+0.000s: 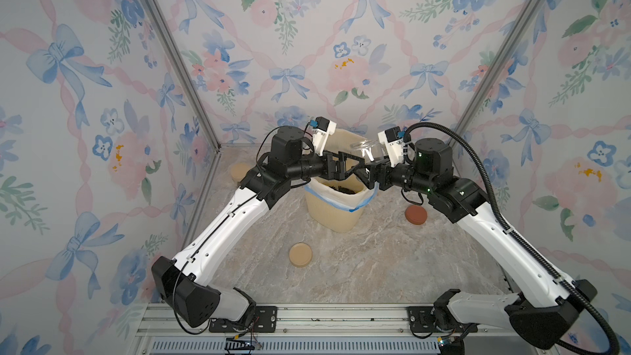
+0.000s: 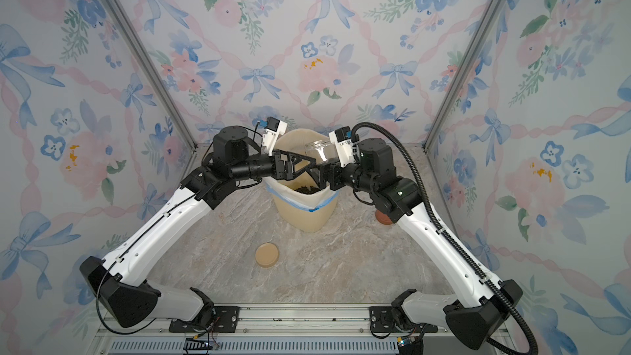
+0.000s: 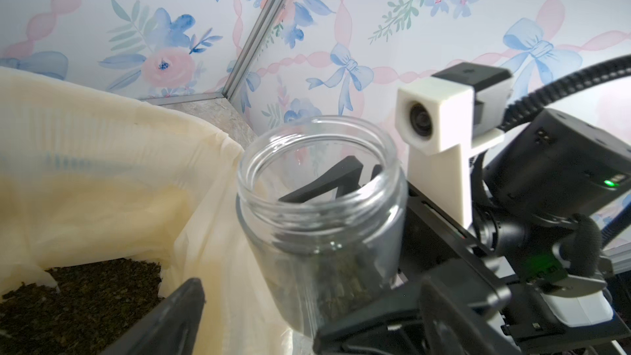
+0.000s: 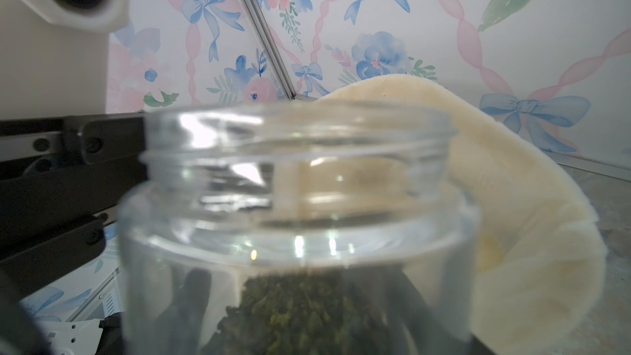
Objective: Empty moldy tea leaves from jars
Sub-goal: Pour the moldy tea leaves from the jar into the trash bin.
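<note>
In both top views a cream ribbed bin [image 1: 336, 215] with a white, blue-edged liner [image 1: 365, 198] stands at the middle of a marbled table [image 1: 375, 268]. Dark crumbled tea [image 1: 343, 190] lies inside the bin. The right gripper [image 1: 371, 164] clamps a clear round glass jar [image 1: 367, 150], lidless and tilted, over the bin's far right rim. The left gripper [image 1: 356, 168] is spread wide just left of the jar and holds nothing. Three flat round lids lie on the table, well apart: a far tan lid [image 1: 240, 171] at the left, a near tan lid [image 1: 300, 254] in front of the bin and slightly left of it, and a red-brown lid [image 1: 416, 215] to the right of the bin.

In the left wrist view the jar [image 3: 321, 206] shows a threaded neck and an open mouth, with a low heap of tea [image 3: 327, 288] in its bottom. One black finger [image 3: 327, 179] of the right gripper shows through the glass. The bin's liner [image 3: 102, 165] is thin and creased, and a flat bed of tea [image 3: 78, 298] covers its bottom. A blurred finger [image 3: 177, 319] of the left gripper stands between bin and jar.

In the right wrist view the jar [image 4: 297, 199] fills the picture, with dark green-brown shreds [image 4: 307, 312] heaped low inside. The bin's rim [image 4: 512, 199] curves behind it.
</note>
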{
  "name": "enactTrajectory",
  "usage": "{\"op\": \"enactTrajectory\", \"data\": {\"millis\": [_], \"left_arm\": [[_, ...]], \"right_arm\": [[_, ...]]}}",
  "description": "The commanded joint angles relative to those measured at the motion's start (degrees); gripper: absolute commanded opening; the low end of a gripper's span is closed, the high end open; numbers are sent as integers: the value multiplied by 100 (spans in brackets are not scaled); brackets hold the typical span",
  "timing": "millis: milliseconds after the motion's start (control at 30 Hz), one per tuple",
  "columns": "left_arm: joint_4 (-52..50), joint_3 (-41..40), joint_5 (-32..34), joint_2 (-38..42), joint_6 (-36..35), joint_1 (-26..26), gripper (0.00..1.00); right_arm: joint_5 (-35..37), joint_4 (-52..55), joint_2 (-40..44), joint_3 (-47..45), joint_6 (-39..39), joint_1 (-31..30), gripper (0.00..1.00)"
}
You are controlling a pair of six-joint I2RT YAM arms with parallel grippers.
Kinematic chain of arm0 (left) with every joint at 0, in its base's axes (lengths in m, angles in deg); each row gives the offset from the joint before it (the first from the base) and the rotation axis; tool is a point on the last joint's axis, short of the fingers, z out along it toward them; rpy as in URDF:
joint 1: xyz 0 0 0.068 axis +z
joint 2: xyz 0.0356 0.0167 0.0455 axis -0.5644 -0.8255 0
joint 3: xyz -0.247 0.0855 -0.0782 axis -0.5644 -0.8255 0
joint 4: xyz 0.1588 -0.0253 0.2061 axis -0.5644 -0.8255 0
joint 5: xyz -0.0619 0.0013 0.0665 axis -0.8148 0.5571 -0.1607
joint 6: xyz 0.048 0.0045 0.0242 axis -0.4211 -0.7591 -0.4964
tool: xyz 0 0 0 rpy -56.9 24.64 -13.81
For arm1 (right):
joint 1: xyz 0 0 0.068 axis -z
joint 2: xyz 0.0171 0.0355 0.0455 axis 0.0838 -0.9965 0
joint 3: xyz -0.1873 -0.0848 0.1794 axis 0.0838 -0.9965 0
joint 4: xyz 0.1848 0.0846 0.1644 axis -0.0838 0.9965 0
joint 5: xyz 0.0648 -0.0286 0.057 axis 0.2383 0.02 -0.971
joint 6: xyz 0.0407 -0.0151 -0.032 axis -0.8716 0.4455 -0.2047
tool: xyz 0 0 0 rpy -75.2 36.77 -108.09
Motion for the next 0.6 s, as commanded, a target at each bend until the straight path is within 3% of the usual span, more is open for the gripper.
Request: {"op": "enactTrajectory", "data": {"millis": [0,333,567], "left_arm": [[345,170,-304,-119,246,32,98],[1337,-57,-925,-344,1294,30,96],[1482,-106,-1051,-381,1422,14,95]], "right_arm": [[-129,-672,184,-41,-112,12,72],[-84,-828,238,-238,103,-126,72],[-80,-852,253,-248,116,-190,72]]}}
